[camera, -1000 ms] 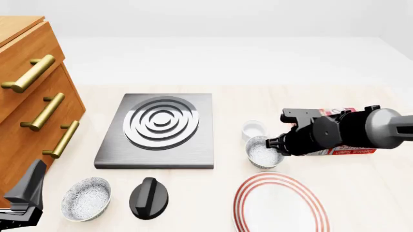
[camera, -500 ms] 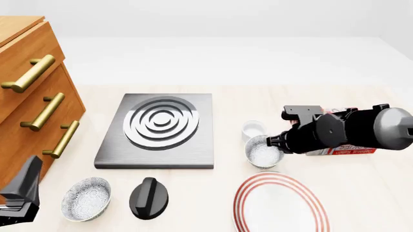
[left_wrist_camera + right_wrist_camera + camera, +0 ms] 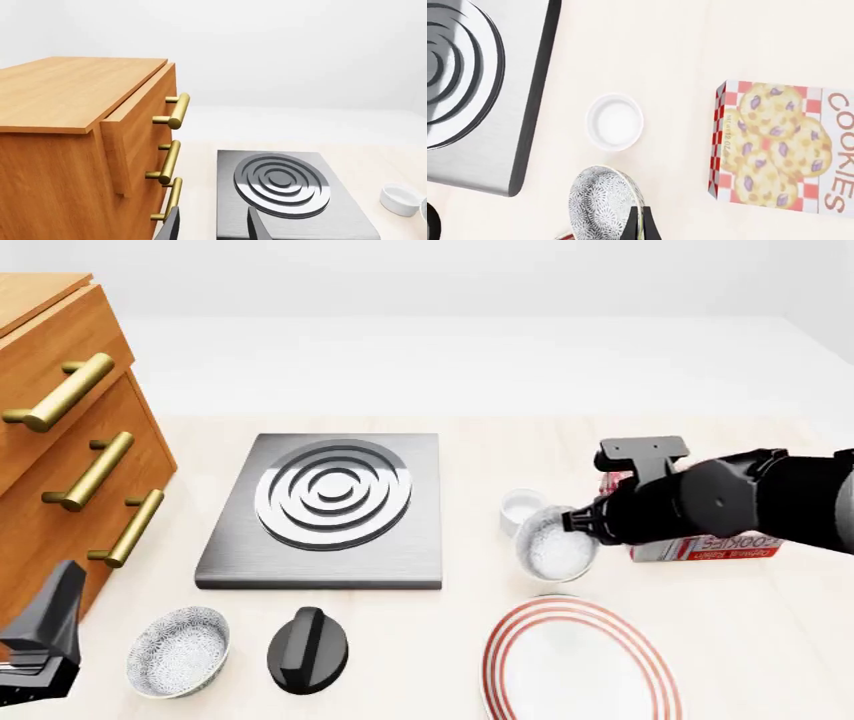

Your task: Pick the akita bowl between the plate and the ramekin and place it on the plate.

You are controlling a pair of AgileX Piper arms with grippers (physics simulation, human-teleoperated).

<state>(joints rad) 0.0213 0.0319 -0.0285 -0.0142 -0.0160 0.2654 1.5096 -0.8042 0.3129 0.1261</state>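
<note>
The akita bowl [image 3: 553,546] hangs tilted just above the table, its speckled inside facing the camera. My right gripper [image 3: 577,524] is shut on its rim. The right wrist view shows the bowl [image 3: 602,201] edge-on, with the thin fingers [image 3: 639,224] pinching its rim. The small white ramekin [image 3: 523,508] [image 3: 615,121] stands just behind the bowl. The red-ringed plate [image 3: 581,660] lies in front of it, near the table's front edge. My left gripper [image 3: 47,635] [image 3: 213,227] waits open at the front left, holding nothing.
A second speckled bowl [image 3: 178,650] and a black knob [image 3: 308,648] sit at the front left. The grey stove plate [image 3: 327,505] lies mid-table, a cookie box [image 3: 707,545] behind my right arm, and a wooden drawer cabinet [image 3: 67,440] at the left.
The right gripper has raised the bowl off the table and tipped it up, shifting slightly right. The left arm has hardly moved.
</note>
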